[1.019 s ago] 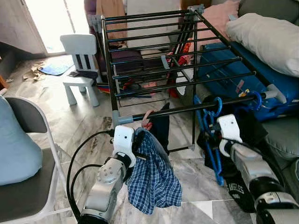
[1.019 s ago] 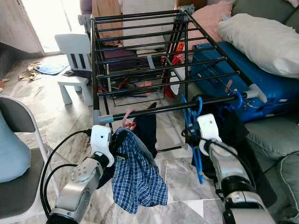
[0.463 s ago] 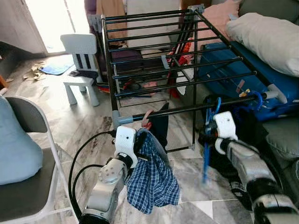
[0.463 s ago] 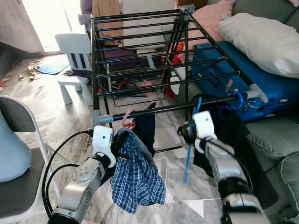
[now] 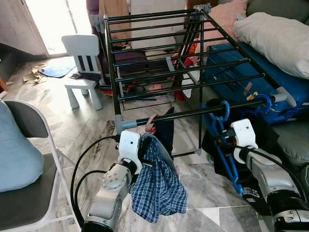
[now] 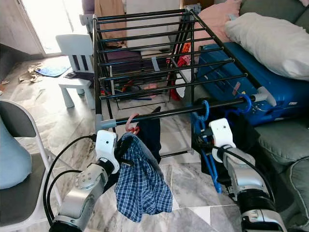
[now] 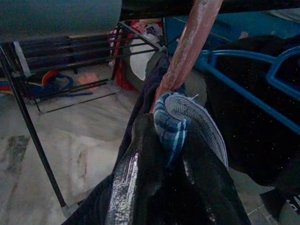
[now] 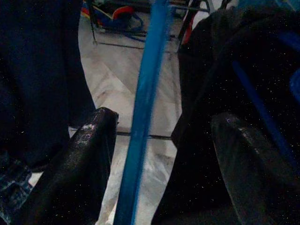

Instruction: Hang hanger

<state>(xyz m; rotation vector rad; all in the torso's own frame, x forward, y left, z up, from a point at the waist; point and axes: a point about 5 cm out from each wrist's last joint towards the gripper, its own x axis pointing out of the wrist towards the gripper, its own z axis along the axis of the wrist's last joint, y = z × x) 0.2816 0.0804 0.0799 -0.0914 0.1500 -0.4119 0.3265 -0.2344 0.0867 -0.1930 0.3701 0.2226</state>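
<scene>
Nearest, below the front rail (image 5: 193,112) of the drying rack (image 5: 159,53), the left tool (image 7: 164,154) is clamped on the collar of a plaid shirt (image 5: 157,186), which hangs on a pink hanger (image 5: 151,122) whose hook sits at the rail near its left corner. The shirt drapes down toward the marble floor (image 5: 91,130), with a dark garment (image 5: 168,130) just behind it under the rail.

Toward the rail's right end, the right tool (image 8: 154,126) stands with its fingers (image 8: 89,159) spread apart; the shaft of a blue hanger (image 6: 207,154) runs between them without being pinched. That hanger's hook is over the rail, and its body hangs down beside black clothing (image 5: 263,135). A second blue hook (image 5: 263,102) rests on the rail further right.

Beyond the rail, a blue suitcase (image 5: 241,72) lies right of the rack under a white pillow (image 5: 273,36). Left of the rack stands a small white chair (image 5: 84,67), and a folding chair (image 5: 29,164) sits nearer on that side.
</scene>
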